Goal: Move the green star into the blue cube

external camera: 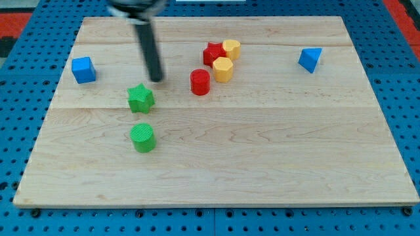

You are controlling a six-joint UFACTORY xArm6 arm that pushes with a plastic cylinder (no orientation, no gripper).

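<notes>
The green star (140,98) lies on the wooden board at the view's left of centre. The blue cube (83,69) sits near the board's left edge, up and to the left of the star. My tip (156,80) is just above and to the right of the green star, a small gap away from it. The dark rod rises from the tip toward the view's top.
A green cylinder (142,137) sits below the star. A red cylinder (200,82), a red star (212,54) and two yellow blocks (223,69) (231,48) cluster at the top centre. A blue triangular block (310,59) is at the top right.
</notes>
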